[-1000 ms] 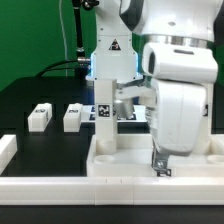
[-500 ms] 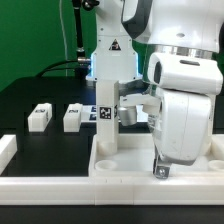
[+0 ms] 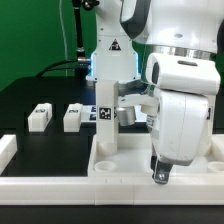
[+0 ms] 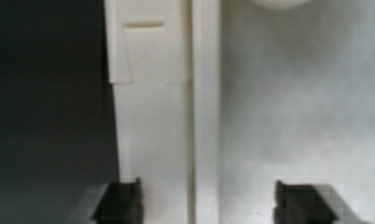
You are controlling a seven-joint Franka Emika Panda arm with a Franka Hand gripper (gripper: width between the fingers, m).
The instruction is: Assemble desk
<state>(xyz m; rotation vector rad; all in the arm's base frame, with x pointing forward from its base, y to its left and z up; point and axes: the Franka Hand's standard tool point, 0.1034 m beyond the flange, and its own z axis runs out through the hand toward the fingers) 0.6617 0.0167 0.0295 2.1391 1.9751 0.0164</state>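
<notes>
**Operator:** Where's my pincer, and has it got anything?

**Spotter:** Your pincer [image 3: 160,174] hangs low over the near rim of the top [image 3: 120,158], jaws well apart. The rim runs between the fingers [image 4: 116,203], close to one and clear of the other. You have hold of nothing.

**Operator:** And farther back?

**Spotter:** Two legs stand upright on the top, one at its right end and one at its end on the exterior view's left. Two loose legs [image 3: 40,117] lie on the black desk [image 3: 40,95] beyond that end, well apart from the top.

**Operator:** Which step is this?

**Spotter:** I'd judge you're due to fetch the next leg. You'd need to lift straight clear of the rim, then close squarely across the loose leg nearer the top.
</notes>
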